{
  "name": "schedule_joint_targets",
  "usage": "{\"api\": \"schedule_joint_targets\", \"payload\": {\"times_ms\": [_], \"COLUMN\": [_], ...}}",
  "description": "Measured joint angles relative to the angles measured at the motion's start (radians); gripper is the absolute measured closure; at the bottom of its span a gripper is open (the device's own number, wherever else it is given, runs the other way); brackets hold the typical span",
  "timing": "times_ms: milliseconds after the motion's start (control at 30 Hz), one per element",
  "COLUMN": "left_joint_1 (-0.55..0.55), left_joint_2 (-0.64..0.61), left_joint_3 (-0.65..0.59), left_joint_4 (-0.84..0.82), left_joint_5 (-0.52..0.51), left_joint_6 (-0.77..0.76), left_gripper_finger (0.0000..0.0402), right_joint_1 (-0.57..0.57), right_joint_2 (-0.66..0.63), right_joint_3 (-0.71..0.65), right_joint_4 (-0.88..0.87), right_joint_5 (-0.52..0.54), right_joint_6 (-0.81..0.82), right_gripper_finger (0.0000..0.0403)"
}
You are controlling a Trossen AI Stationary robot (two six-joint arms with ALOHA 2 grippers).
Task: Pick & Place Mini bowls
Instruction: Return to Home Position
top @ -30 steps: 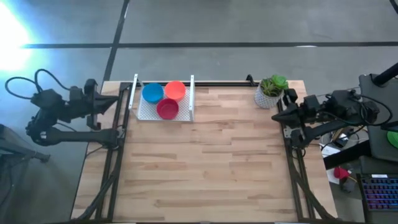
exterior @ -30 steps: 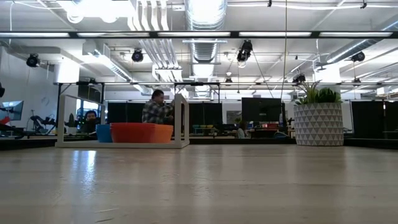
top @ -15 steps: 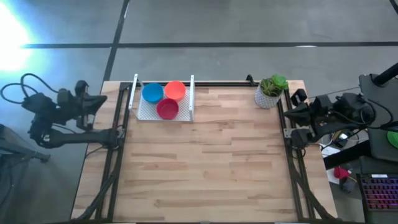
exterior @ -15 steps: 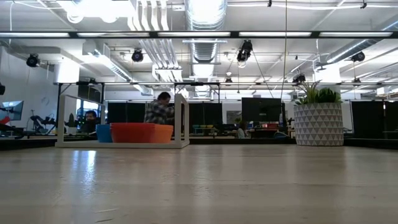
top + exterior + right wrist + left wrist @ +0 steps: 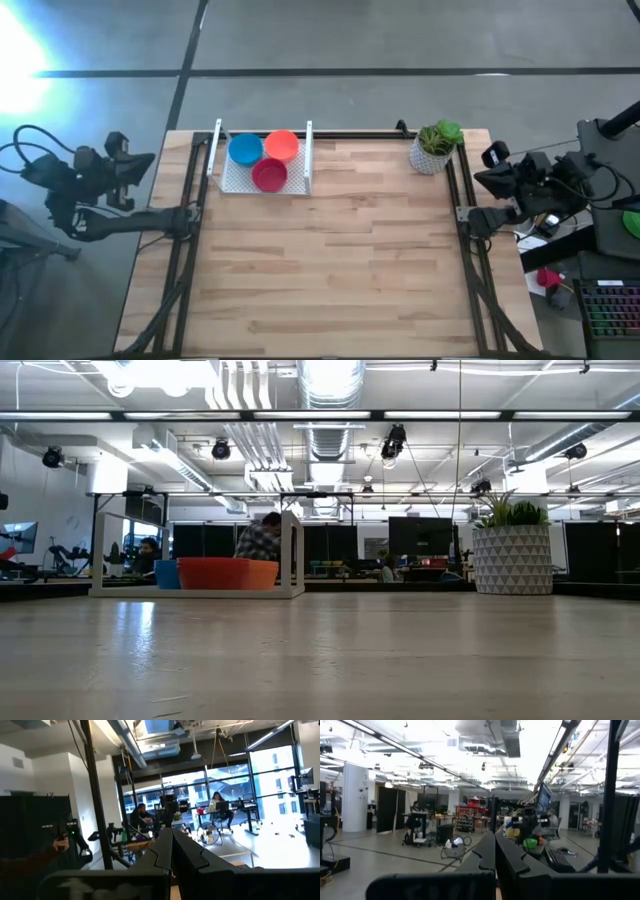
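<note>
Return-home step; stacking looks done. Mini bowls (image 5: 268, 175) stacked by colour on shelf (image 5: 232, 183), upper left of high view. Left gripper (image 5: 494, 836) and right gripper (image 5: 172, 832) clenched, empty, left beyond table side, right over table's right edge. Next: settle arms at rest.

low view | blue bowls (image 5: 166, 574) partly behind red bowls (image 5: 212, 573); stack counts untellable
</note>
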Motion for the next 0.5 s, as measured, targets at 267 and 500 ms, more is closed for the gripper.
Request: {"api": "schedule_joint_targets", "payload": {"times_ms": [267,500], "left_joint_1": [0.000,0.000], "left_joint_2": [-0.037,-0.039], "left_joint_3": [0.001,-0.057], "left_joint_4": [-0.015,0.009], "left_joint_5": [-0.005,-0.014], "left_joint_6": [0.001,-0.008], "left_gripper_finger": [0.0401,0.0401], "right_joint_1": [0.000,0.000], "right_joint_2": [-0.095,-0.085], "right_joint_3": [-0.064,-0.107], "right_joint_4": [0.004,0.009], "right_joint_5": [0.004,0.016], "right_joint_6": [-0.012,-0.084], "right_gripper_finger": [0.0394,0.0394]}}
